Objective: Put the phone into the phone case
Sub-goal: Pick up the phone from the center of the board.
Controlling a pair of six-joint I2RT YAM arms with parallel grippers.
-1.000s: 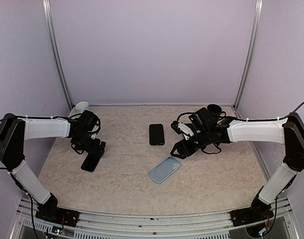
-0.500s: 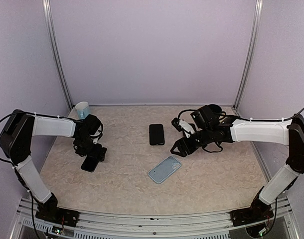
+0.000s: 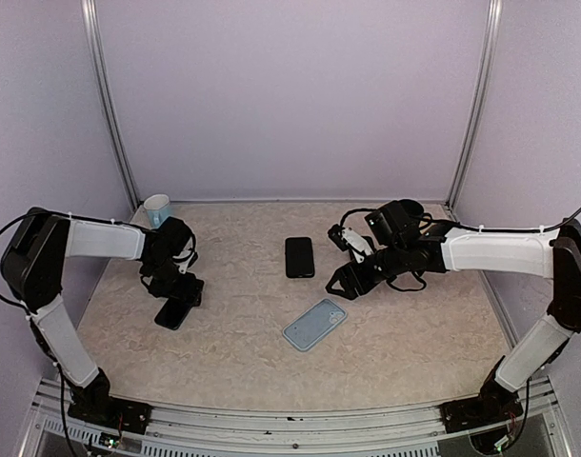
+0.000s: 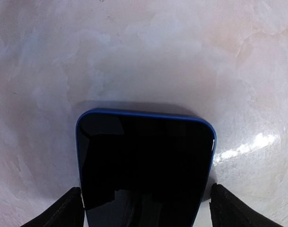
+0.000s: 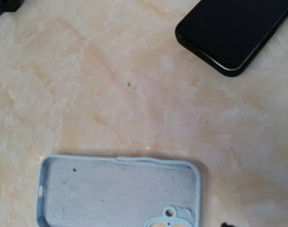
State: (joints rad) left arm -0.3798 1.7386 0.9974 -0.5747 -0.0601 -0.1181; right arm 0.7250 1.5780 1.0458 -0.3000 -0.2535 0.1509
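Your left pincer (image 4: 145,204) straddles the blue-rimmed phone (image 4: 144,156), well left of the light-blue phone case (image 3: 314,325) — spread wide, whether gripping you cannot tell. Close off-centre and it may skid away.

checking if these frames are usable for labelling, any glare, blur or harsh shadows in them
Left wrist view: the blue-edged phone is very close and soft, with a bright glare streak on the table at its right. Right wrist view: mildly soft, the light-blue case cut off at the bottom, a highlight on the black phone rim. Top view: even light, faint shadows only.
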